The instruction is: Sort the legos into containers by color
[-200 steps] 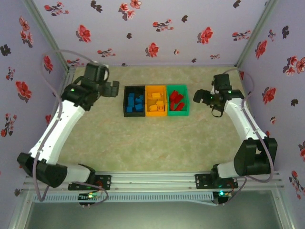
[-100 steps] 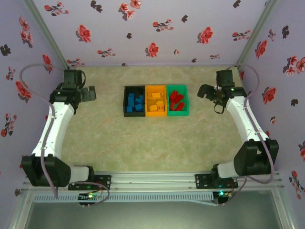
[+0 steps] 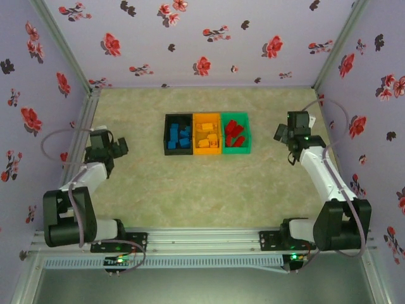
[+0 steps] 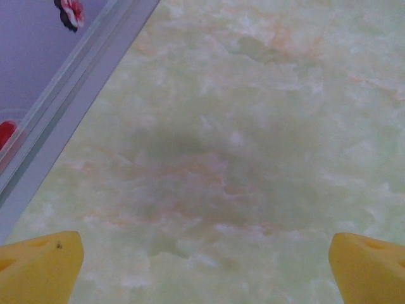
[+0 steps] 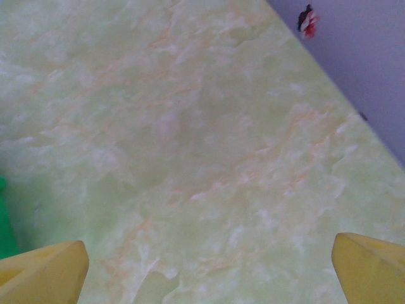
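Note:
Three joined bins stand in a row at the table's middle back. The black bin holds several blue legos. Orange-yellow legos fill the orange bin, and red legos lie in the green bin. My left gripper is low at the left side, far from the bins, open with nothing between its yellow fingertips. My right gripper hangs just right of the green bin, open and empty, its fingertips wide apart over bare table; a sliver of the green bin shows at the left edge.
Floral purple walls enclose the marbled green table on three sides. An aluminium wall rail runs close beside the left gripper. The right wall stands near the right gripper. The arm bases sit on the front rail.
The left arm has pulled back from beside the black bin to the left wall and folded low. The right gripper has drawn slightly back and right from the green bin.

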Available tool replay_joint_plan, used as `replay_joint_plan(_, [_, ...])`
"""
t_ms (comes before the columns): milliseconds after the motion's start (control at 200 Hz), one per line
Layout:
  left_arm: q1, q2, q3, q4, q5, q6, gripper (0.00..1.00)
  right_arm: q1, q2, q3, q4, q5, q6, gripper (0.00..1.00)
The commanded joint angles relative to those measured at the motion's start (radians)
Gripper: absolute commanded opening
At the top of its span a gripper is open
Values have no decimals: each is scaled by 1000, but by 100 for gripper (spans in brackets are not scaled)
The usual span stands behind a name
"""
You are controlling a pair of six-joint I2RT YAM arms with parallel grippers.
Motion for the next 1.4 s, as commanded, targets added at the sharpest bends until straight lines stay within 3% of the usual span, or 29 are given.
replay_joint_plan(0, [14, 26, -84, 369, -2, -17, 100, -6, -33, -56, 115, 64, -61, 100])
replay_joint_plan(215, [14, 87, -215, 635, 62, 6, 100, -12, -97, -204, 342, -6, -178, 100])
replay_joint_plan(320, [14, 85, -244, 686, 110, 26, 100, -31, -92, -252, 436, -74, -196, 99])
replay_joint_plan(505, [14, 109, -290, 814, 180, 53, 100, -37, -43, -408, 777, -108, -225, 100])
replay_joint_plan(645, [14, 221, -332, 974, 207, 59, 100, -37, 35, -485, 982, -106, -250, 100])
replay_joint_plan(875, [-18, 204, -238, 788, 181, 95, 100, -45, 183, -543, 1214, -132, -258, 100])
replay_joint_plan(1120, [-26, 208, -236, 789, 165, 96, 100, -47, 310, -580, 1400, -226, -288, 100])
replay_joint_plan(1395, [-27, 207, -236, 790, 164, 98, 100, -79, 309, -560, 1355, -306, -273, 100])
